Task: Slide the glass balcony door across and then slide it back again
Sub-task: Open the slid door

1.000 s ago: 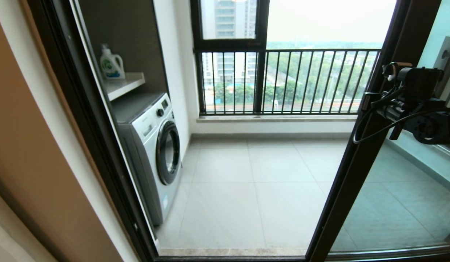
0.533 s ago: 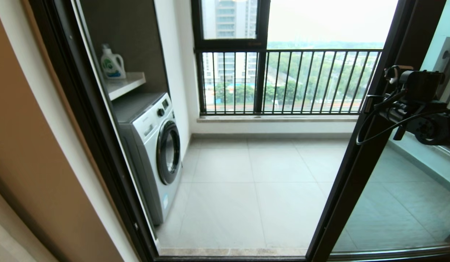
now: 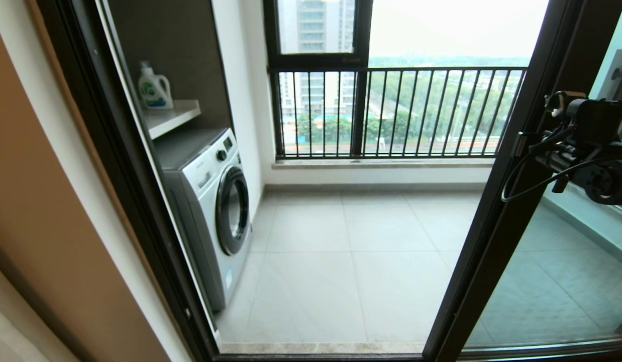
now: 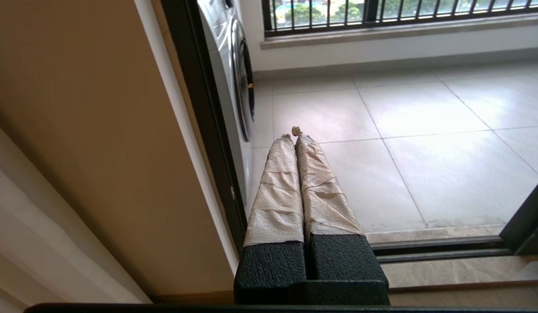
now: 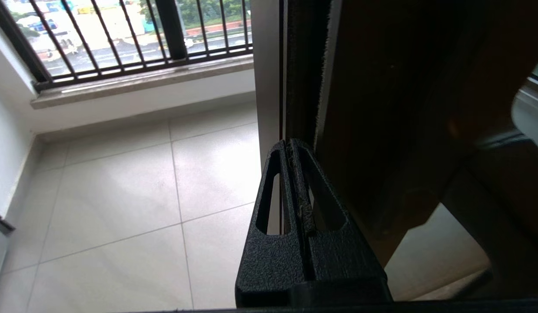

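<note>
Since a second ago our right gripper (image 3: 523,143) and the glass balcony door (image 3: 497,221) edge it touches have shifted right; our right wrist shows fingers pressed together against that frame, our left gripper (image 4: 293,132) likewise closed, empty.

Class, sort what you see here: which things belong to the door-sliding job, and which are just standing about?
Part of the job:
glass balcony door
right gripper, shut, at the door's frame edge

Just standing about:
washing machine
detergent bottle
shelf
balcony railing
left gripper, shut, idle
</note>
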You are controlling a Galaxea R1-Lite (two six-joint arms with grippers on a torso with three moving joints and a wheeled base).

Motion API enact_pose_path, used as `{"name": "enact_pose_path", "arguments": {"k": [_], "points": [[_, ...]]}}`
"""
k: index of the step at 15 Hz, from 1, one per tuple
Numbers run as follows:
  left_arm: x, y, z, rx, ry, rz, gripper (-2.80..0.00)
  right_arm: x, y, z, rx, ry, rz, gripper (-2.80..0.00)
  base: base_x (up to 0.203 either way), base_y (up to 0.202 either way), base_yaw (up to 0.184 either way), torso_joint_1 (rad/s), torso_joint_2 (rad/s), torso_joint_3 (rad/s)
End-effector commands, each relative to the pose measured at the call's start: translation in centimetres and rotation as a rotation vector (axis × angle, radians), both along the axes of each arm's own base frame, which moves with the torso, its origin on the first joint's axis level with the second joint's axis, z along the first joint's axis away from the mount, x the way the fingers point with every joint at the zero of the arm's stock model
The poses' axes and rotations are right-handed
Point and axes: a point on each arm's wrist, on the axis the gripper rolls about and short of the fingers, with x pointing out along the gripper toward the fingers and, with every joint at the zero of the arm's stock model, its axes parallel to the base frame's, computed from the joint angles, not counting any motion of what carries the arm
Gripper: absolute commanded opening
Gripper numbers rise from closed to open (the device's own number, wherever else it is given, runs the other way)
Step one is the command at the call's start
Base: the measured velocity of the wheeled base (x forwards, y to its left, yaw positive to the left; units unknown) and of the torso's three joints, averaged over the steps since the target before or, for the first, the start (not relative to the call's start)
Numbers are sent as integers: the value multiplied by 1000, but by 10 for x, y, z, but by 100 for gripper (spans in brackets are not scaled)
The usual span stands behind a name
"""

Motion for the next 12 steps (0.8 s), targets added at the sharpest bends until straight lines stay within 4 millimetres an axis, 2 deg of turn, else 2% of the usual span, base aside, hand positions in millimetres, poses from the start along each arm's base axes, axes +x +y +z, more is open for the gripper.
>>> {"name": "enact_pose_path", "arguments": {"k": [1, 3, 5, 7, 9, 12], "points": [[0, 0, 0, 0, 3, 0, -280, -23, 18, 17, -3, -28, 90, -280, 0, 0, 0, 0, 0, 0], [0, 0, 0, 0, 2, 0, -280, -46, 46, 23, 2, -25, 178, -280, 0, 0, 0, 0, 0, 0], [0, 0, 0, 0, 2, 0, -280, -77, 68, 28, 7, -22, 240, -280, 0, 0, 0, 0, 0, 0], [0, 0, 0, 0, 2, 0, -280, -117, 87, 32, 15, -31, 302, -280, 0, 0, 0, 0, 0, 0], [0, 0, 0, 0, 2, 0, -280, -168, 101, 34, 21, -57, 364, -280, 0, 0, 0, 0, 0, 0], [0, 0, 0, 0, 2, 0, -280, -243, 108, 34, 18, -132, 439, -280, 0, 0, 0, 0, 0, 0]]}}
